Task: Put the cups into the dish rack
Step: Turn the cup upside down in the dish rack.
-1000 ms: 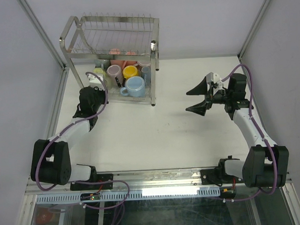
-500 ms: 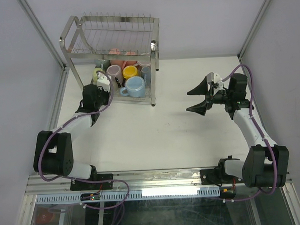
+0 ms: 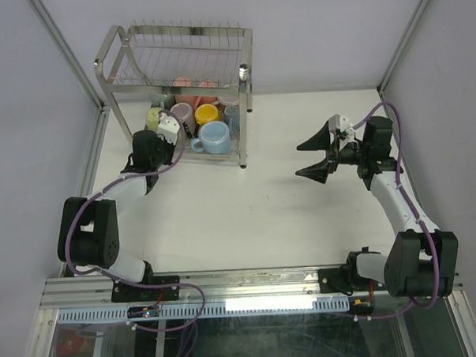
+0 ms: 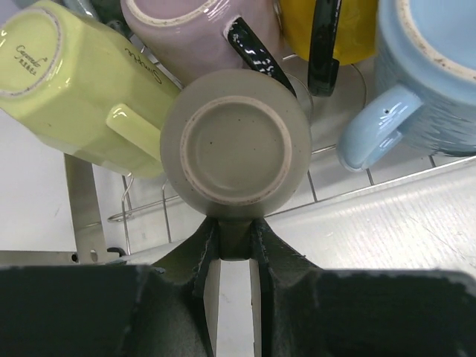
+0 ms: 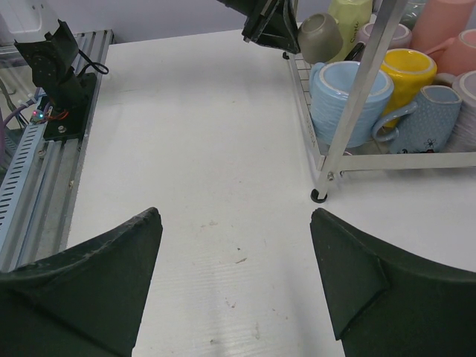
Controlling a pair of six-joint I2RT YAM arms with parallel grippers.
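Gripping one grey mug (image 4: 236, 145) at one dish rack (image 3: 243, 107), left end effector (image 4: 236, 234); right end effector (image 5: 234, 216) spread wide, empty.

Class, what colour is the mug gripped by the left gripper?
Olive-grey mug, shown best in the left wrist view.

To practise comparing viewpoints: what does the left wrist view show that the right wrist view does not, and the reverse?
Only the left wrist view: the underside of the grey mug, gripped in the left claw, and the printed mark on the green mug.
Only the right wrist view: the open right claw, the pink mugs and the front post of the rack.
Both: the grey mug, the green mug, the blue mug, the yellow mug and the rack.
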